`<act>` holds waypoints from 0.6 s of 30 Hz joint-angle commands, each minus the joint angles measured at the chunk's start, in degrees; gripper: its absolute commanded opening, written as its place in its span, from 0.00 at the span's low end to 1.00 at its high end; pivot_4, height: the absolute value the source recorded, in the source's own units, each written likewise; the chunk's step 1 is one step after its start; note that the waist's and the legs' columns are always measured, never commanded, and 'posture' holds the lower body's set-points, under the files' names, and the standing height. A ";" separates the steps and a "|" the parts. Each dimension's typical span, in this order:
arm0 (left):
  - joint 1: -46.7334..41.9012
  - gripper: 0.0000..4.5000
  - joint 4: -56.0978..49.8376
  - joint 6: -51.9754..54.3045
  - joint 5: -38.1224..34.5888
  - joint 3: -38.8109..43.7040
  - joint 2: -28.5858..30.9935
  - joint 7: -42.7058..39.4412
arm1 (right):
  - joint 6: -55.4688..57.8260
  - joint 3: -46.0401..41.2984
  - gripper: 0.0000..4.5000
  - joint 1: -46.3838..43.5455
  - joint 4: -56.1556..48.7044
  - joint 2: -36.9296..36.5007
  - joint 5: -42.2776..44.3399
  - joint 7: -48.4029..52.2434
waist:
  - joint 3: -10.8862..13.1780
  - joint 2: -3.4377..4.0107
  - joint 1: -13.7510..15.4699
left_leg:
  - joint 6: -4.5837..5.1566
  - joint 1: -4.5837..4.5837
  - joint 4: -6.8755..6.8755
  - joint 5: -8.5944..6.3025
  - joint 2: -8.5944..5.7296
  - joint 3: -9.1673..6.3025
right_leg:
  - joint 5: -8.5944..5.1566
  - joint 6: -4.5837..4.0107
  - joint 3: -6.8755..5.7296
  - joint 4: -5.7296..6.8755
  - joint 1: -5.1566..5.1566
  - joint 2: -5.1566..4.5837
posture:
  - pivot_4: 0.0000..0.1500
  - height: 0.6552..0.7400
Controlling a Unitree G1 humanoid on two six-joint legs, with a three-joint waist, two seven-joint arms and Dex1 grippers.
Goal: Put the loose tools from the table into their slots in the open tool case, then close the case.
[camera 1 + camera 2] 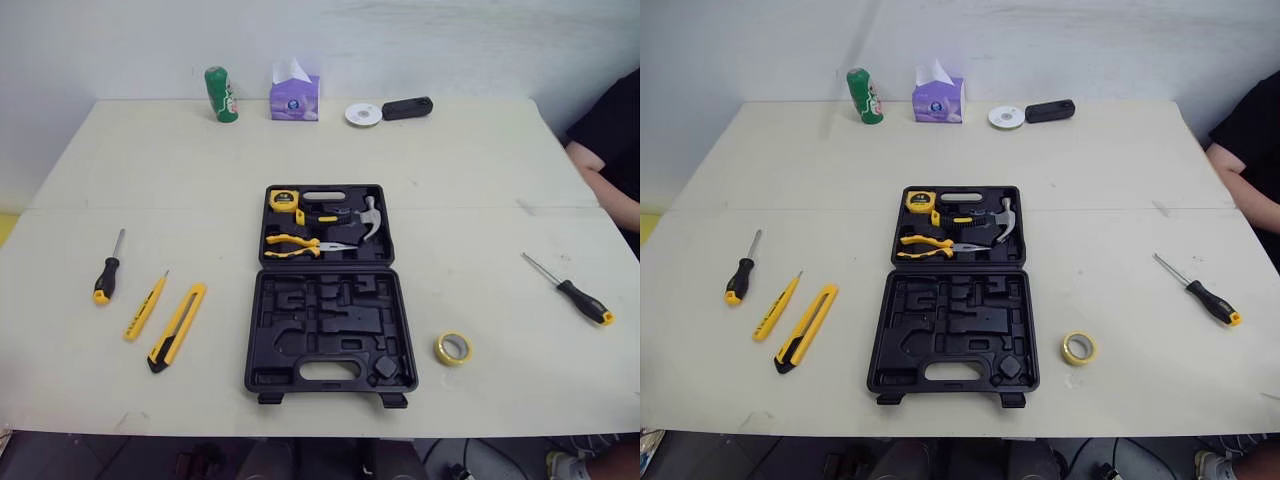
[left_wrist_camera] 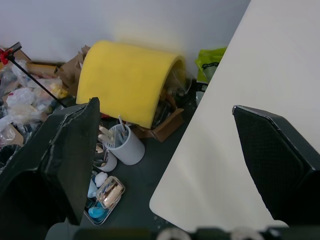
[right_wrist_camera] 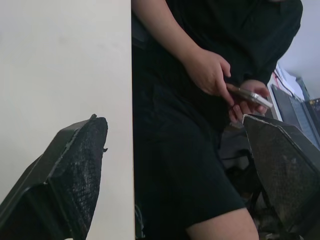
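Left eye view showed the open tool case lying flat in the middle of the desk. Its far half held a tape measure, pliers and a hammer; the slots of the near half were empty. On the robot's left lay a short screwdriver, a thin yellow tool and a utility knife, all well apart from the case. On the right lay a long screwdriver near the desk edge, and a roll of yellow tape just beside the case.

The left end effector had its fingers spread wide and held nothing, over the desk edge with floor clutter below. The right end effector was also wide apart and empty, beside the desk edge, facing a seated person who held a phone.

I judged the main risks as these: a wide swing of the right arm could reach the person; a bad pinch could push the long screwdriver off the desk; the flat, thin tools could slip from the fingers; and a tool put in a wrong slot could stop the lid from closing.

The slot shapes were dark and hard to read, so which tool fits where I could not tell. The person was cut off by the frame.
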 commanded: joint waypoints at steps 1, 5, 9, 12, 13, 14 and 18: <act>-0.01 1.00 -1.13 -1.19 -2.03 0.18 0.75 -0.74 | -0.99 -0.56 0.99 1.07 -1.59 -0.07 1.60 -0.20 | -0.01 0.01 -0.03 | 0.00 0.00 0.00 -0.01 0.00 0.00 | 0.00 0.00 0.00 0.00 0.00 0.00 | 1.00 1.00; -0.39 1.00 -3.91 -0.55 -3.15 -1.15 -1.37 -1.35 | -0.71 0.56 0.99 -0.91 -1.83 -0.54 1.98 -0.36 | -0.05 0.08 -0.14 | 0.00 0.00 0.00 -0.01 0.01 0.01 | 0.00 0.00 0.01 0.00 -0.01 0.00 | 1.00 1.00; -0.39 1.00 -9.89 0.94 -4.38 -2.83 -4.24 -2.01 | 0.01 3.73 0.99 -3.81 -5.58 0.39 2.84 1.34 | -0.08 0.13 -0.30 | -0.01 0.01 0.00 -0.02 0.04 0.04 | 0.00 -0.01 0.04 0.00 -0.01 0.02 | 1.00 1.00; -0.24 1.00 -16.18 3.30 -5.56 -4.03 -6.28 -2.14 | 2.59 7.18 0.99 -7.47 -10.54 1.32 5.86 3.85 | -0.11 0.06 -0.14 | -0.02 0.00 0.02 -0.02 0.08 0.04 | 0.00 -0.01 0.02 0.01 -0.02 0.05 | 1.00 1.00; -0.14 1.00 -18.21 4.16 -5.79 -4.55 -6.84 -2.25 | 4.30 8.63 0.99 -8.83 -12.66 1.61 7.00 4.76 | -0.12 0.04 -0.09 | -0.02 0.00 0.03 -0.02 0.08 0.04 | 0.00 -0.01 0.03 0.01 -0.02 0.04 | 1.00 1.00; -0.16 1.00 -20.54 5.54 -6.36 -4.82 -7.57 -1.98 | 5.05 10.15 0.99 -9.91 -14.53 1.78 7.54 5.63 | -0.12 0.04 -0.08 | -0.02 -0.01 0.05 -0.02 0.08 0.04 | 0.00 0.00 0.03 0.01 -0.01 0.04 | 1.00 1.00; -0.63 1.00 -30.73 11.06 -8.34 -6.66 -10.18 -0.74 | 8.55 14.15 0.99 -14.06 -22.45 3.50 10.58 6.57 | -0.12 0.05 0.16 | -0.02 -0.03 0.07 -0.02 0.07 0.03 | 0.00 -0.01 0.03 0.01 -0.01 0.04 | 1.00 1.00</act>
